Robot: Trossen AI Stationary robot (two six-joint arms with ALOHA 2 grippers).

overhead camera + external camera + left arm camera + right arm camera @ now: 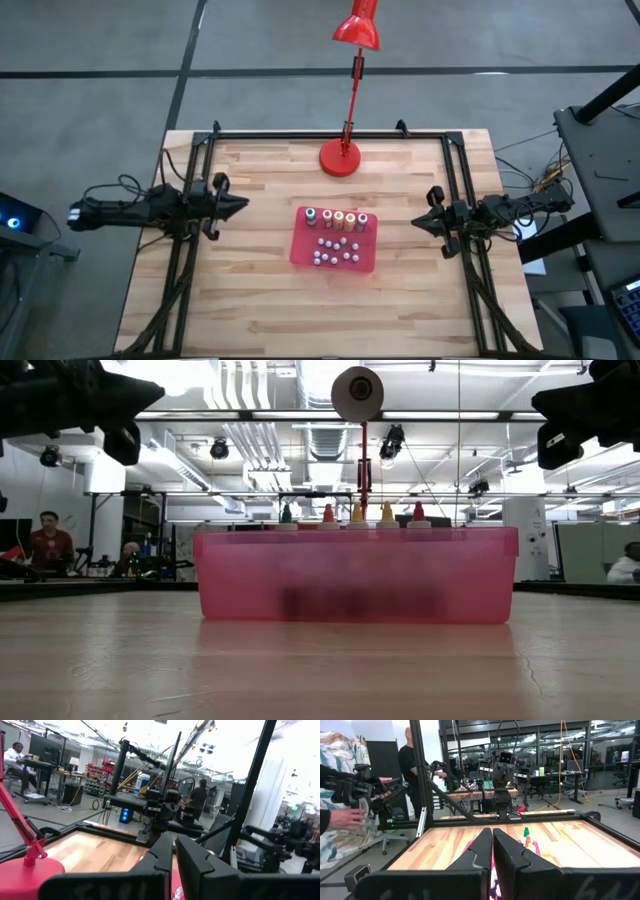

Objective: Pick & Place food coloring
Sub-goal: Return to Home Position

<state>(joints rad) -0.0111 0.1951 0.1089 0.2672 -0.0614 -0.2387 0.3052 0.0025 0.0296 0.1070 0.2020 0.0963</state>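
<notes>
Several tiny food coloring bottles point(336, 219) stand upright in a row along the far wall of a red tray point(300, 250) at the table's middle. In the low view their green, red and yellow caps point(356, 513) rise above the tray's rim point(356, 532). In the right wrist view a green-capped bottle point(525, 831) shows past the fingers. My left gripper point(243, 205) hovers shut, left of the tray and above the table. My right gripper point(415, 223) hovers shut to the tray's right. Both point level at the tray, and nothing is between their fingers point(174, 851) point(493, 845).
Small grey-white beads point(335, 252) lie in the near half of the tray. A red desk lamp stands on its round base point(340, 158) at the table's far middle. A black frame point(330, 133) runs along the table's far, left and right sides. People stand in the room beyond point(410, 760).
</notes>
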